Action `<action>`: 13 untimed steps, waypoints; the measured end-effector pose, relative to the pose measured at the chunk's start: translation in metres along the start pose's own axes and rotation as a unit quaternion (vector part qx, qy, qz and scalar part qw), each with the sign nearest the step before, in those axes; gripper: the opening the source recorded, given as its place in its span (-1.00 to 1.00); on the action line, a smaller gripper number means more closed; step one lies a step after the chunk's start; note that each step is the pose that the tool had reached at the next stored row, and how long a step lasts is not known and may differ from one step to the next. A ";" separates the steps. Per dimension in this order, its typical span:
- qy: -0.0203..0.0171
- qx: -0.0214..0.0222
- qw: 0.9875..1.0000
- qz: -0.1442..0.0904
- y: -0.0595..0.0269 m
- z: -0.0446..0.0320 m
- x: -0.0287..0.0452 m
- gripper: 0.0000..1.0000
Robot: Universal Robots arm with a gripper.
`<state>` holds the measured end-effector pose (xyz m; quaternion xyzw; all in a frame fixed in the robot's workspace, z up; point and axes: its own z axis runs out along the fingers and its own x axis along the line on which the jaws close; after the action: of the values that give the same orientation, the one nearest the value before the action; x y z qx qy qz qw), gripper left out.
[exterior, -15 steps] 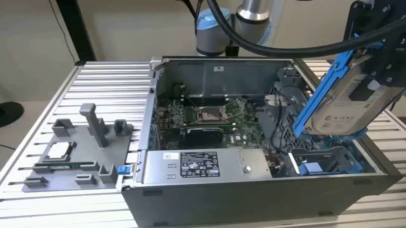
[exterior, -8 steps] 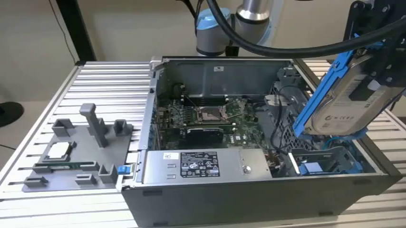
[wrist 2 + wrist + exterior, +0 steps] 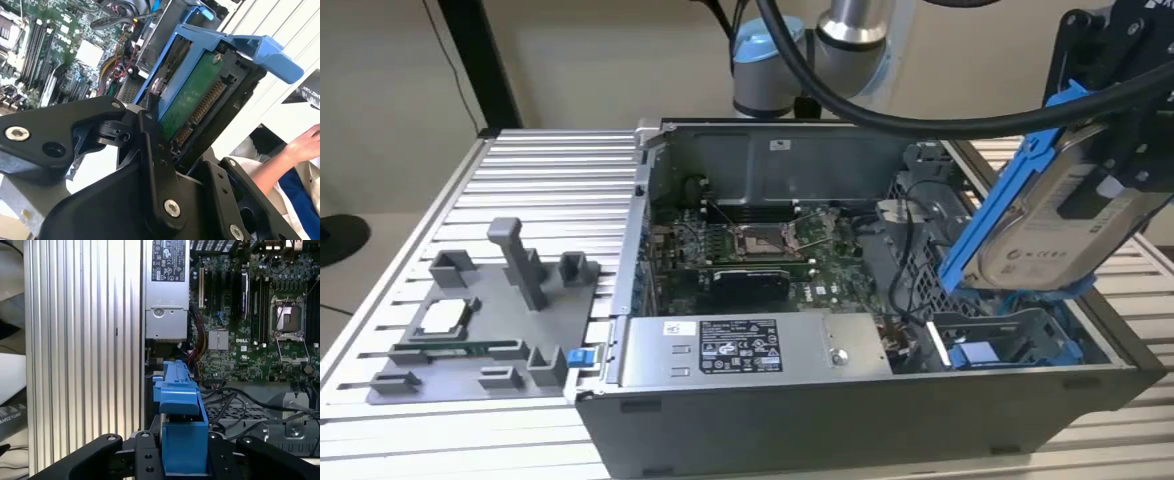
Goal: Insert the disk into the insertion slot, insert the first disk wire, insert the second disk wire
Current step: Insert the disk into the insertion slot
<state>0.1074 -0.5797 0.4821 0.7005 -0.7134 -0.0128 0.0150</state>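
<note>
Gripper (image 3: 186,147), item one: clamped on the disk (image 3: 1051,228), which I hold tilted at the exterior view's upper right, above the insertion slot (image 3: 1007,332) at lower right; step one in hand by my judgement, tilt not yet squared to that slot.

disk (image 3: 1047,235): silver-grey, blue frame | power-supply box (image 3: 720,352): grey | motherboard (image 3: 235,357): green | table (image 3: 520,180): ribbed silver
</note>
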 end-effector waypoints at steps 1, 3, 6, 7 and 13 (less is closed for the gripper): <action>0.000 0.000 1.000 0.000 -0.0007 0.0012 0.0000 -1.00; 0.000 0.000 1.000 0.000 -0.0017 0.0039 0.0000 -1.00; 0.000 0.003 1.000 0.000 -0.0022 0.0085 -0.0001 -1.00; 0.000 0.004 1.000 0.000 -0.0024 0.0100 0.0000 -1.00; 0.000 0.008 1.000 0.000 -0.0027 0.0172 -0.0001 -1.00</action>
<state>0.1094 -0.5798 0.4648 0.7006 -0.7134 -0.0073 0.0093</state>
